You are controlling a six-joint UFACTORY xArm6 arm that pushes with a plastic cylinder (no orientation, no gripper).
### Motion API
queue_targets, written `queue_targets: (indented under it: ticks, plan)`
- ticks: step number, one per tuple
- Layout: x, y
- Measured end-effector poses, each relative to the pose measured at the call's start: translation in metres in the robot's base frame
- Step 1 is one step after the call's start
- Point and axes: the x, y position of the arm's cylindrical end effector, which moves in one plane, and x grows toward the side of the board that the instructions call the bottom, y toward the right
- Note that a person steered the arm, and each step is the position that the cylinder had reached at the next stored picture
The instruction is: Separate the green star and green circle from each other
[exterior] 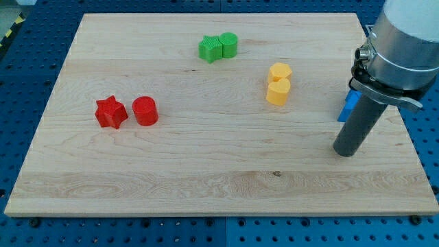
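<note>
The green star (211, 49) and the green circle (229, 44) sit touching each other near the view's top centre of the wooden board (206, 171), star on the left. My tip (346, 151) rests on the board at the view's right, far below and to the right of both green blocks.
A red star (110, 112) and a red circle (145, 110) sit close together at the left. Two yellow blocks (278, 83) touch, one above the other, right of centre. A blue block (350, 105) is partly hidden behind my rod.
</note>
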Motion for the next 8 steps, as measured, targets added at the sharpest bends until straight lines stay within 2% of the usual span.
queue_targets:
  ticks: [3,4,5,8]
  plan:
    - [0.0,-0.001]
    - [-0.003,-0.032]
    - [-0.022,-0.093]
    - [-0.144,-0.181]
